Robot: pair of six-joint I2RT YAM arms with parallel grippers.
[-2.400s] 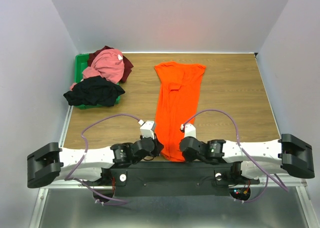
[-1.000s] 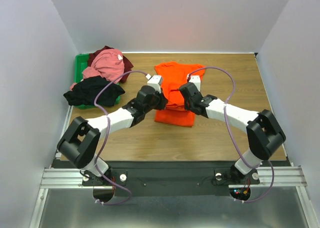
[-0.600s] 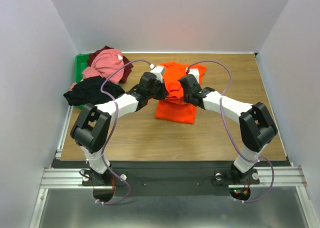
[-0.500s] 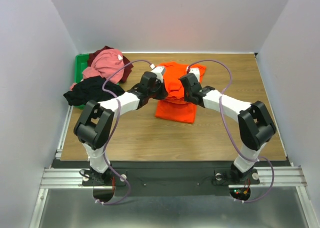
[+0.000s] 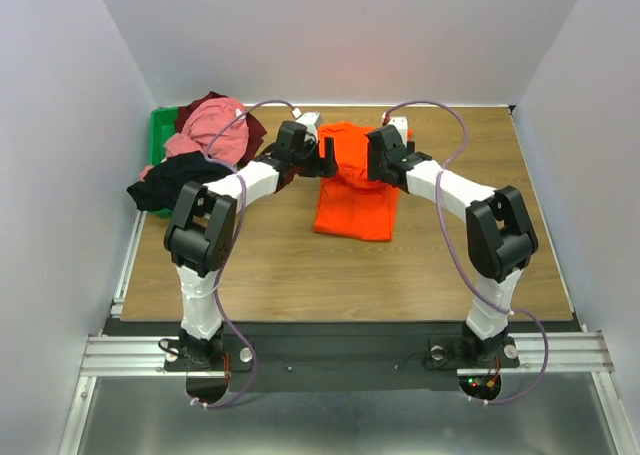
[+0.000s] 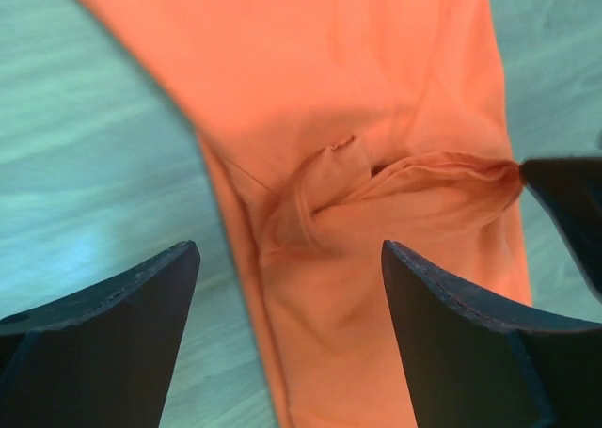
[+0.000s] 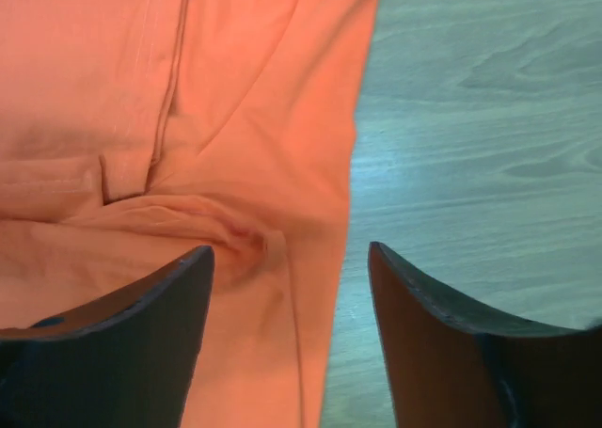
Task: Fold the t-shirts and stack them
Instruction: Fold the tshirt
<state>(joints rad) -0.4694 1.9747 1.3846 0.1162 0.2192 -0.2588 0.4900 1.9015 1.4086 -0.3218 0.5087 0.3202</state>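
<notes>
Table (image 5: 450,245): wood top, arms stretched out toward its far side. Orange t-shirt (image 5: 352,190) lies mid-table towards the back, doubled over on itself into a short upright rectangle, well apart from the green bin (image 5: 157,140) at the far left. The pink t-shirt (image 5: 212,125), black t-shirt (image 5: 185,180) and maroon t-shirt (image 5: 255,133) sit there in a loose heap, not yet folded.

Risk, judged: the top layer is not lying flat at its far end, so the fold may set crooked and any stack built on it would lean. A second risk is a snag, since both sets of fingers hang low over the cloth. If either arm pulls away at a slant, a fingertip could catch the loose layer and drag the fold open, or slide the whole shirt across the smooth wood.

Left gripper (image 6: 287,259): fingers spread wide, holding nothing. Orange cloth lies below and between them, and bare table shows under the left finger's outer side. Right gripper (image 7: 290,259): fingers parted, less wide, holding nothing. One finger is over the shirt and the other over bare wood, straddling the shirt's side edge. I cannot tell whether any fingertip touches the cloth.

Smallest item: a rumpled ridge (image 6: 414,179) of bunched hem runs across the shirt ahead of the left fingers. It shows again as a pucker (image 7: 235,235) in the right wrist view.
</notes>
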